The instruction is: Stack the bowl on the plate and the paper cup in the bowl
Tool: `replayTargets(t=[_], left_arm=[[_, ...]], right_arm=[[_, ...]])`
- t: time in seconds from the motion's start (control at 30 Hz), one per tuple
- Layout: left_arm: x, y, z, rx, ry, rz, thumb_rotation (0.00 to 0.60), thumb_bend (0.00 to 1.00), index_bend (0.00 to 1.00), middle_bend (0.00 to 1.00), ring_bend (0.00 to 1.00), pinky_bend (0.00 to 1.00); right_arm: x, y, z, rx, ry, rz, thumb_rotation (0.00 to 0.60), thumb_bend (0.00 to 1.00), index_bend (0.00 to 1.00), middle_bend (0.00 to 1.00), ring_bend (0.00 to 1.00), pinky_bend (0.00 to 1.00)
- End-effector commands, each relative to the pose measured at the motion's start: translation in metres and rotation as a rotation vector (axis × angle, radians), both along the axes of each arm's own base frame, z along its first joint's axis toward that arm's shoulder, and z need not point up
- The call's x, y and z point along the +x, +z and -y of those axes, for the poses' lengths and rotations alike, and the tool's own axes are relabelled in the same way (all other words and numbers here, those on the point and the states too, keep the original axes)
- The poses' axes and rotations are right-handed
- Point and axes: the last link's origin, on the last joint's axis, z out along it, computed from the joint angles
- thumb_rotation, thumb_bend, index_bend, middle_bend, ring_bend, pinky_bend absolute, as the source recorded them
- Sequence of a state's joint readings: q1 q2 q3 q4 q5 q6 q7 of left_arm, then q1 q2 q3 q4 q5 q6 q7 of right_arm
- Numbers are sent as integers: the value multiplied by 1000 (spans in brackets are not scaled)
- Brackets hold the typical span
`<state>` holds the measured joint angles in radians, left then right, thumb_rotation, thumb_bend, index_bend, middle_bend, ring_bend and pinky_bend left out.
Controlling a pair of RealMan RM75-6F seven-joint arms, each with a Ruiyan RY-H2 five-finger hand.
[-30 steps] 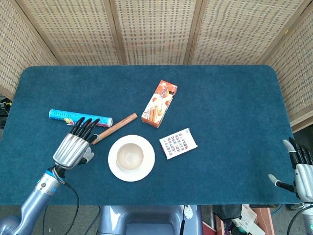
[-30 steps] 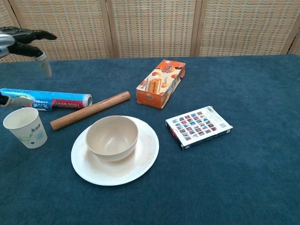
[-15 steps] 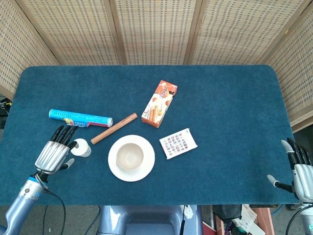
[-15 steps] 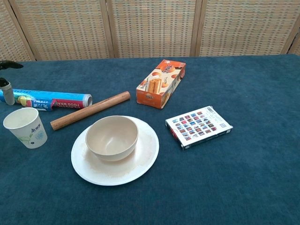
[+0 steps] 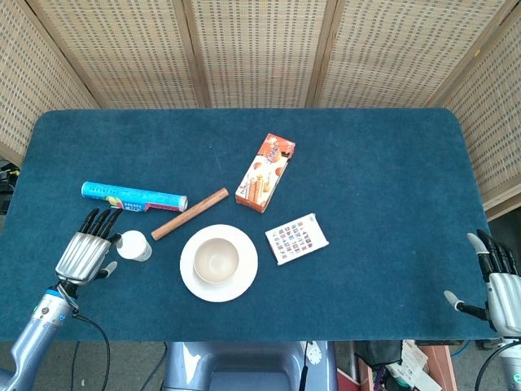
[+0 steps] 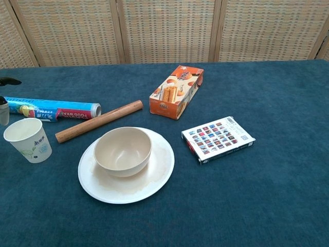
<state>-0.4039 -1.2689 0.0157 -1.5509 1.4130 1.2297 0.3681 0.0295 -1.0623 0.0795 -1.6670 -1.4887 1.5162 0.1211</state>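
A beige bowl [image 5: 216, 260] [image 6: 123, 151] sits upright on the white plate [image 5: 243, 281] [image 6: 157, 177] near the table's front. The white paper cup [image 5: 133, 245] [image 6: 28, 140] stands upright on the cloth, left of the plate. My left hand [image 5: 84, 249] hovers just left of the cup with straight, spread fingers and holds nothing; the chest view shows only its fingertips [image 6: 6, 82] at the left edge. My right hand [image 5: 498, 281] hangs at the table's front right corner, fingers extended, empty.
A wooden rolling pin [image 5: 190, 213] and a blue food-wrap box [image 5: 133, 195] lie behind the cup. An orange snack box [image 5: 265, 172] and a card pack [image 5: 297, 238] lie behind and right of the plate. Wicker screens back the blue table [image 5: 366, 163].
My left hand has drawn back to the left, off the cup and rolling pin, uncovering the cup. It has nearly left the chest view. The right hand has barely moved.
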Motion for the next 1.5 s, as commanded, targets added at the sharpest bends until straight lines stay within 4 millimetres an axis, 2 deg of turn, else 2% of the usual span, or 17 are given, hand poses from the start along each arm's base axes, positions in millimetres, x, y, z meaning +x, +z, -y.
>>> replayTargets(t=[0.03, 0.43, 0.83, 1.1, 1.5], left_arm=[[-2, -3, -1, -5, 8, -6, 600, 234, 481, 3, 0, 0], [-5, -17, -6, -23, 7, -40, 600, 235, 491, 8, 0, 1], [6, -39, -13, -44, -25, -57, 600, 257, 538, 34, 0, 11], [8, -40, -14, -43, -34, -60, 600, 406, 585, 43, 0, 15], [14, -33, -13, -33, -53, -50, 600, 421, 595, 51, 0, 15]], right_arm=[[0, 0, 0, 0, -1, 0, 600, 146, 0, 0, 0, 0], [0, 0, 0, 1, 0, 1, 600, 145, 0, 0, 0, 0], [1, 0, 0, 0, 2, 0, 600, 145, 0, 0, 0, 0], [2, -1, 1, 0, 4, -2, 600, 146, 0, 0, 0, 0], [1, -1, -1, 1, 4, -3, 600, 146, 0, 0, 0, 0]])
